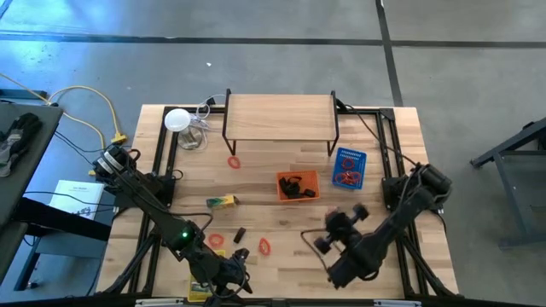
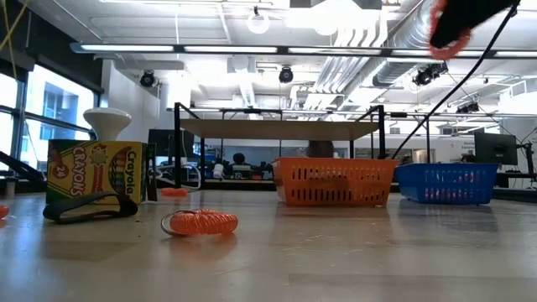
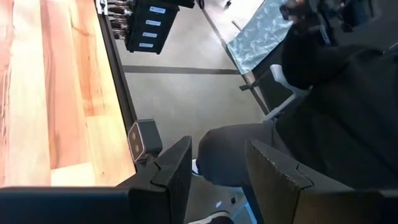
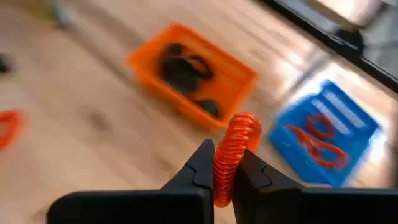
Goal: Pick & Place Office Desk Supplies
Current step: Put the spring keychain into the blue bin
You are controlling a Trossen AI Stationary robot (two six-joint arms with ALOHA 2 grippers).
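Both arms are dark, near-black, built of jointed segments — chunky round housings at the joints, slimmer links between. The left arm [image 1: 162,209] carries a small green light on one joint. The right arm [image 1: 392,222] has bulky cylindrical motor housings behind its jaws. Each arm's jaws are two flat, matte black fingers [image 3: 177,171] with squared, angular tips — edges slightly scuffed.
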